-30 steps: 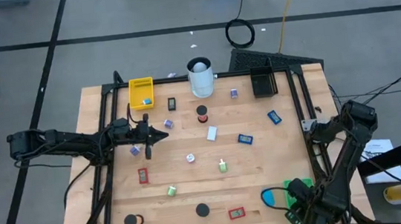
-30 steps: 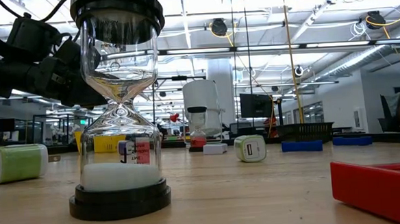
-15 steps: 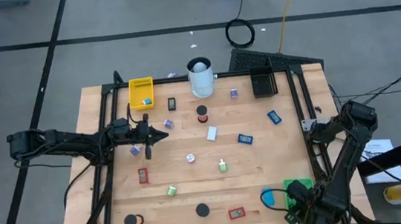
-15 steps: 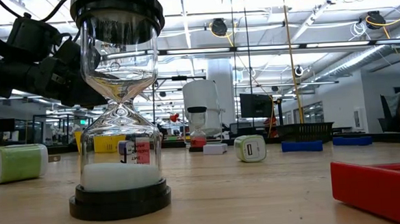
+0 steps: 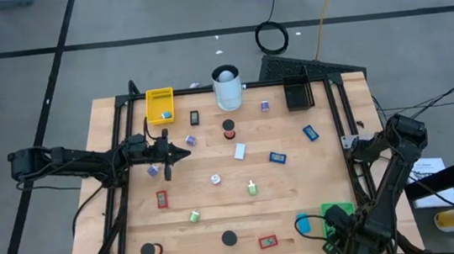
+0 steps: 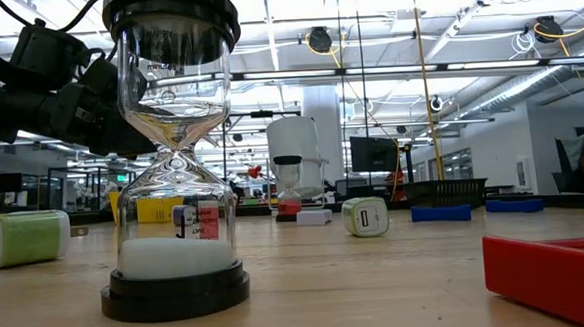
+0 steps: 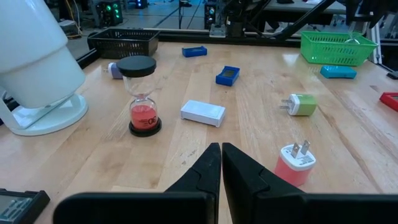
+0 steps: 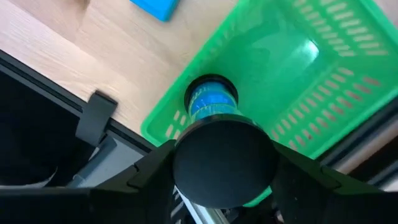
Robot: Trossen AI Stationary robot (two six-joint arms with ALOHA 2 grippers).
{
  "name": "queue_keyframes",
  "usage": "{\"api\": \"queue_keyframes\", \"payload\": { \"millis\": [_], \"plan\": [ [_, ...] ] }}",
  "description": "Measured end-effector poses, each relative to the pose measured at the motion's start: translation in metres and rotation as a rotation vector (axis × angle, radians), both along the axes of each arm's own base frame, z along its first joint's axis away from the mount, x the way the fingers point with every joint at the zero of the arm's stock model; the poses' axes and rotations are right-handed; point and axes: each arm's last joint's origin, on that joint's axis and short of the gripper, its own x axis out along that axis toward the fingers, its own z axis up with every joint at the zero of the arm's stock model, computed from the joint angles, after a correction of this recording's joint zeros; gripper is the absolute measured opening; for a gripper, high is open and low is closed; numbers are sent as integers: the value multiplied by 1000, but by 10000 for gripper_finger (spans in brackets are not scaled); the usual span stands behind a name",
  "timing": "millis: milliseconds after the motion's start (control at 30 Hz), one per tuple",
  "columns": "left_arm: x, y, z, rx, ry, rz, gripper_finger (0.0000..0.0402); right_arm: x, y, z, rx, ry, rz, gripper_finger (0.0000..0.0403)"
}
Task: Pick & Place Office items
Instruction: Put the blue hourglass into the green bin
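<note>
Right gripper [image 8: 224, 167], fingers part open around the black-capped glass hourglass with blue sand [image 8: 211, 102], has edged slightly over the green plastic mesh tray [image 8: 323, 118]; release looks imminent; left gripper [image 7: 221, 155], fingers pressed together and empty, unmoved far from that tray.

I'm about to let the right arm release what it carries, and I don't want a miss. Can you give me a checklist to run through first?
1. The right hand has a firm grip on the blue hourglass: not ok, fingers part open on both sides of its black cap.
2. The hourglass is lined up with the green basket: ok, the basket's floor lies behind it in the right wrist view.
3. Height above the basket floor: cannot tell.
4. Landing spot free: cannot tell, the hourglass hides it.
5. The left hand is out of the way: ok, shut, empty, and far across the table.
</note>
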Motion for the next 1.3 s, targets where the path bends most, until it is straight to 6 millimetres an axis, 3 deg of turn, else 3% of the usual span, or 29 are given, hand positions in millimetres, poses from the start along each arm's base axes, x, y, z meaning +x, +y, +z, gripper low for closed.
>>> {"api": "queue_keyframes", "payload": {
  "millis": [333, 533, 800, 1033, 1300],
  "plan": [
    [0, 0, 0, -4, 0, 1, 21, 1, 0, 0, 10, 18, -6, 210],
    [0, 0, 0, -4, 0, 1, 21, 3, -1, 0, 14, 15, -6, 230],
    [0, 0, 0, -4, 0, 1, 21, 6, 0, 0, 39, 0, 2, 210],
    [0, 0, 0, -4, 0, 1, 21, 7, -4, -18, 68, 47, 10, 239],
    [0, 0, 0, -4, 0, 0, 21, 8, -6, -16, 80, 32, 17, 244]
  ]
}}
